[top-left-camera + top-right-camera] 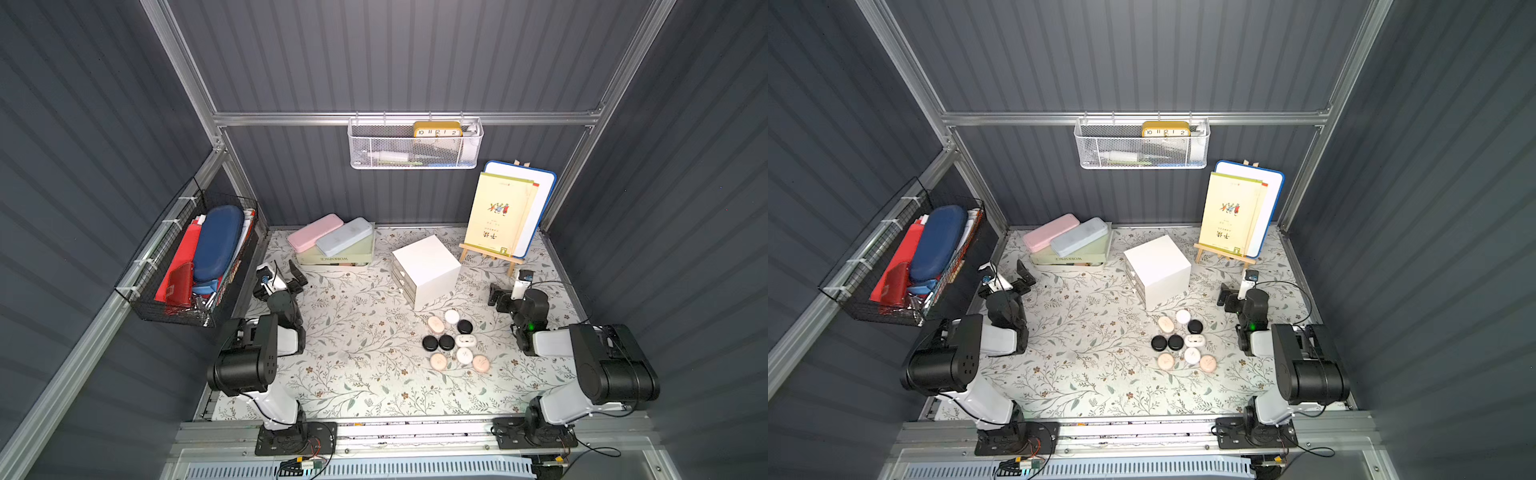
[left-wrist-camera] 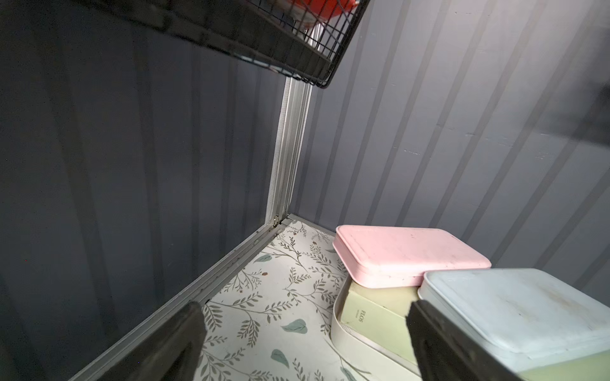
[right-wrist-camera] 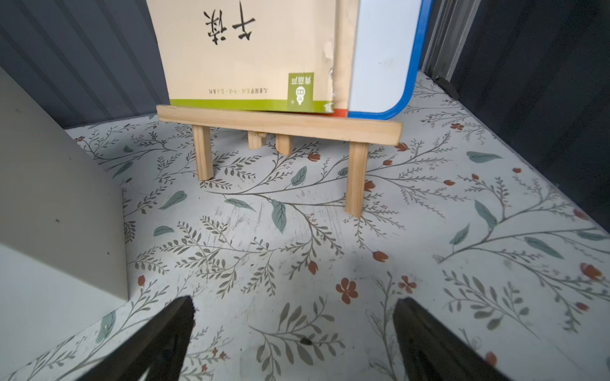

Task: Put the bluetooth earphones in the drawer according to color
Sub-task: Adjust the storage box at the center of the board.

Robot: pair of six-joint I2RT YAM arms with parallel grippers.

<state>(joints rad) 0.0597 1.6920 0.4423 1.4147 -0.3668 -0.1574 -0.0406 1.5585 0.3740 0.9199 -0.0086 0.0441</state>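
Dark fingertips of the left gripper (image 2: 303, 306) frame its wrist view, spread wide with nothing between them. Beyond them a pink pencil case (image 2: 409, 254) and a blue pencil case (image 2: 521, 310) lie on a pale green box (image 2: 373, 316), and one finger covers part of the blue case. The right gripper (image 3: 294, 301) is just as wide and empty over the floral table (image 3: 330, 231). It faces a wooden easel (image 3: 280, 123) holding a book (image 3: 244, 49) and a whiteboard (image 3: 383, 56), both cut off by the frame. That view catches only a plain side of the white drawer unit (image 3: 49, 198). The bluetooth earphones (image 1: 465, 341) appear only in the top views: nine cases, three black, three white and three pink, clustered on the table near the drawer unit's near corner, closer to the right arm. The clear drawer fronts show there as a narrow foreshortened strip, and their contents cannot be made out.
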